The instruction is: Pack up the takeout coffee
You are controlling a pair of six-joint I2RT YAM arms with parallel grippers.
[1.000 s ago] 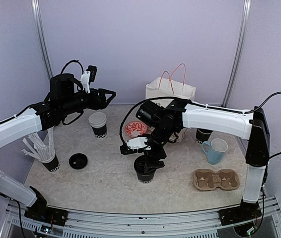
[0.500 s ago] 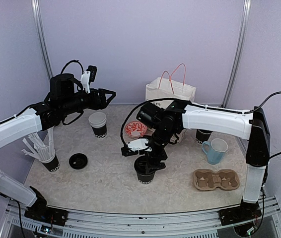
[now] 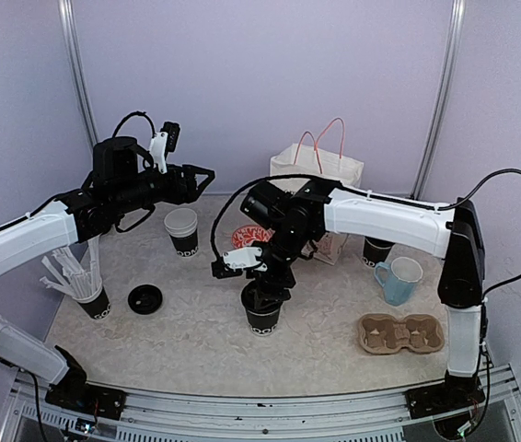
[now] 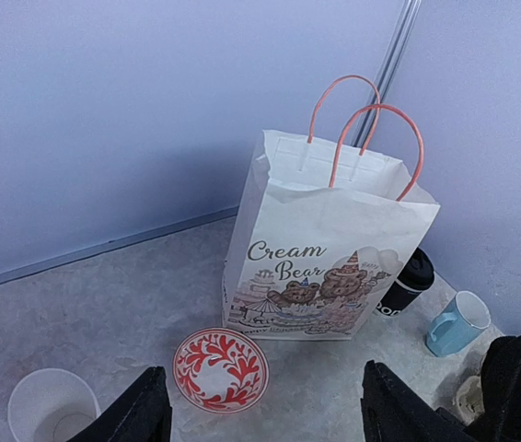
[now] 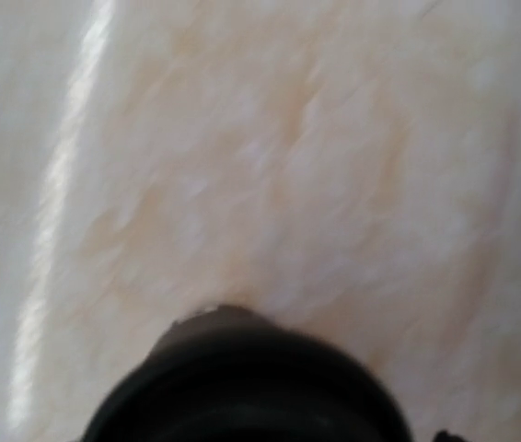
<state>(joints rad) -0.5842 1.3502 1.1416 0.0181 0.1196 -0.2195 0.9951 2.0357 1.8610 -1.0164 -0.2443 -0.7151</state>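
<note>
My right gripper has slid left, lidded coffee cup shifted with it, jaws over its lid, grip I cannot tell, left gripper gaping, empty, unmoved

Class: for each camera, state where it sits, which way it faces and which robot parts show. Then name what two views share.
Top external: above and behind the bases, looking down over the table; both arms, left gripper and right gripper show.
Left wrist: raised, facing the Cream Bear paper bag; own fingers frame the bottom.
Right wrist: close above the table, looking down, blurred; dark rounded rim at bottom, fingers unclear.
Shared: top external and left wrist show the bag, red-patterned dish, blue mug.
</note>
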